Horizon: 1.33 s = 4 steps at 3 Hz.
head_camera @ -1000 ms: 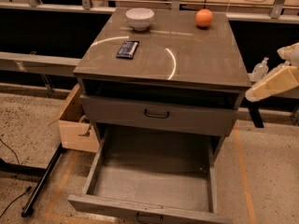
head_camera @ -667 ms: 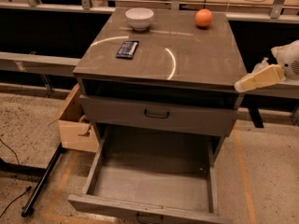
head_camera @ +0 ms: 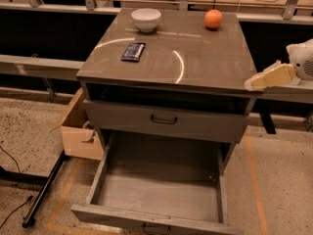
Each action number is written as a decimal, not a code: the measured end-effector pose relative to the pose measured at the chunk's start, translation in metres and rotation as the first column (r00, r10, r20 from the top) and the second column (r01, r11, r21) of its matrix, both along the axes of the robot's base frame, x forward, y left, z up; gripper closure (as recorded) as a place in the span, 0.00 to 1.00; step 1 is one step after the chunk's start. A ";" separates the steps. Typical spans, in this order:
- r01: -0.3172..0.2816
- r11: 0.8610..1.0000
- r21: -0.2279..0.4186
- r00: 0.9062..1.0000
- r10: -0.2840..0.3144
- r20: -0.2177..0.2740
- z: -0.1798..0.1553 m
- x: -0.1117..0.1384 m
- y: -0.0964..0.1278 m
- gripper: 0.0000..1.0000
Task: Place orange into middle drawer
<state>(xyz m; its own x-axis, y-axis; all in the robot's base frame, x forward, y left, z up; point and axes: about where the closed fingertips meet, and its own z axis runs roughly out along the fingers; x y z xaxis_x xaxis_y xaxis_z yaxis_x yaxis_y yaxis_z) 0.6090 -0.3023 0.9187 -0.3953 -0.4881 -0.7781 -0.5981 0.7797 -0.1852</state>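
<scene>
The orange (head_camera: 213, 19) sits on the cabinet top (head_camera: 205, 58) near its back right corner. The middle drawer (head_camera: 122, 119) is closed, with its small black bar handle (head_camera: 164, 119) at the centre. My gripper (head_camera: 268, 77), cream-coloured on a white wrist, hovers at the cabinet's right edge. It is higher than the top, in front of the orange and well apart from it, and holds nothing that I can see.
A white bowl (head_camera: 146, 19) and a dark blue packet (head_camera: 133, 51) lie on the left of the top. The lowest drawer (head_camera: 102, 173) is pulled out open. A cardboard box (head_camera: 78, 131) and a black pole (head_camera: 44, 192) are on the floor to the left.
My gripper has moved left, from beside the cabinet to its right edge. The orange, the bowl and the drawers have not moved.
</scene>
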 end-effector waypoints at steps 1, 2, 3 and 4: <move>0.030 0.998 0.051 0.998 -0.033 0.059 -0.007 0.030 -0.005 0.00; 0.091 0.987 0.132 0.978 -0.114 0.176 -0.012 0.078 -0.021 0.00; 0.154 0.967 0.205 0.937 -0.208 0.280 -0.012 0.127 -0.039 0.00; 0.204 0.947 0.247 0.907 -0.278 0.318 -0.022 0.168 -0.055 0.00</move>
